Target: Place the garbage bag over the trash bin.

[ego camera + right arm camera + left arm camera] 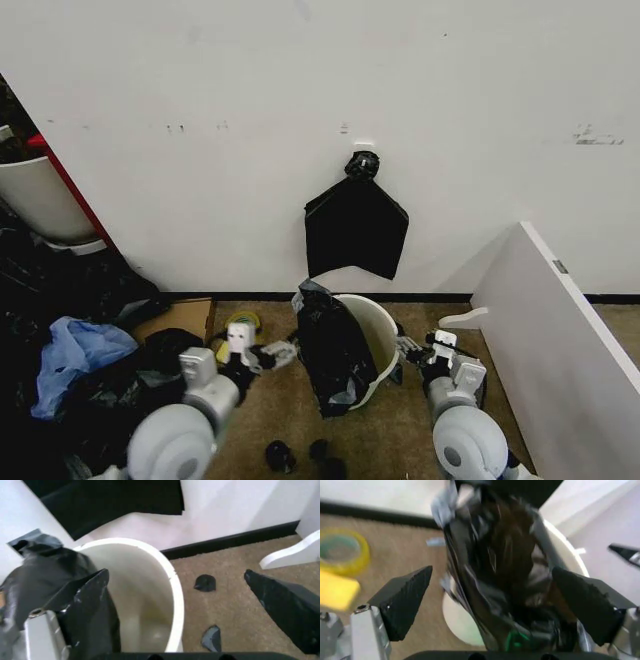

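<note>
Flanking the trash bin [372, 330], both the left gripper [490, 603] and right gripper [190, 603] gape unclenched, garbage bag [335, 350] draped half-on; spreading its mouth over the rim likely comes next.

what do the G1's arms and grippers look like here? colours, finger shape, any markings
In the head view, both arms end in rounded light-grey shells with silver-grey wrist blocks and black joints. The left gripper has two black, wedge-shaped fingers with a fine textured face, mounted on silver metal brackets with a visible screw. The right gripper has the same black tapered fingers on a silver bracket. No readable markings or loose cables.
</note>
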